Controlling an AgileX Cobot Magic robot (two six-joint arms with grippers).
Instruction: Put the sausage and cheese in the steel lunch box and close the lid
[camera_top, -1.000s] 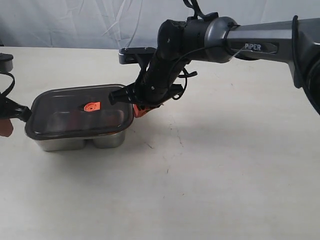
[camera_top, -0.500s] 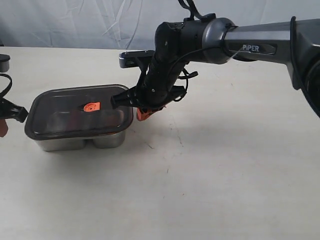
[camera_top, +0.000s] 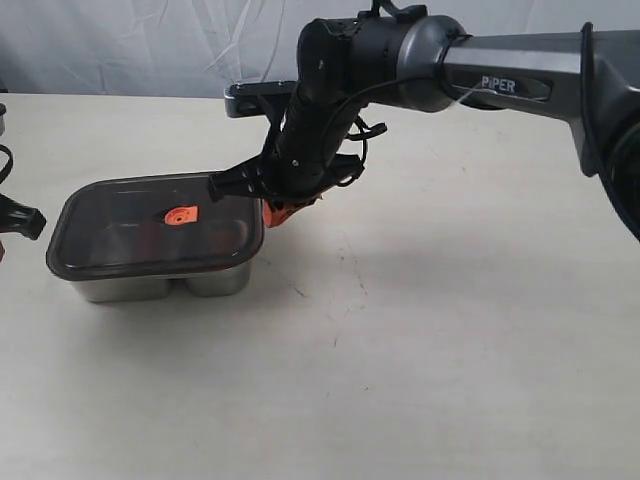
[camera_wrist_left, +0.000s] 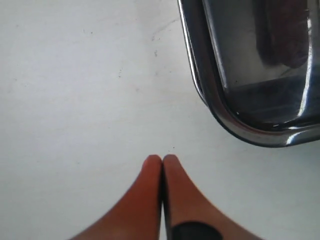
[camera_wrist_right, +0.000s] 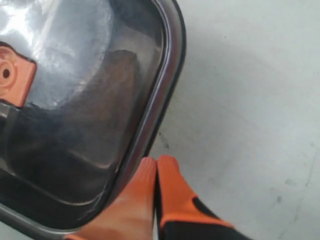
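Observation:
The steel lunch box (camera_top: 160, 284) stands on the table's left side with the dark smoky lid (camera_top: 120, 240) lying on top, its orange valve (camera_top: 181, 215) near the centre. Through the lid a brownish shape shows dimly (camera_wrist_right: 120, 85), likely the sausage; the cheese is hidden. My right gripper (camera_top: 280, 212) hangs shut and empty just off the lid's right corner, its orange tips (camera_wrist_right: 156, 161) beside the lid's rim (camera_wrist_right: 167, 85). My left gripper (camera_wrist_left: 162, 159) is shut and empty, a short way off the box's corner (camera_wrist_left: 235, 125), and sits at the left edge of the exterior view (camera_top: 20, 220).
The white table (camera_top: 420, 340) stretches to the right and front of the box. The right arm (camera_top: 500, 80) reaches in from the upper right, above the table. A wrinkled white backdrop (camera_top: 150, 45) closes the far side.
My right gripper has risen slightly and shifted left along the lid's right corner. The left gripper has drawn back left, away from the box. The lid sits a touch further left.

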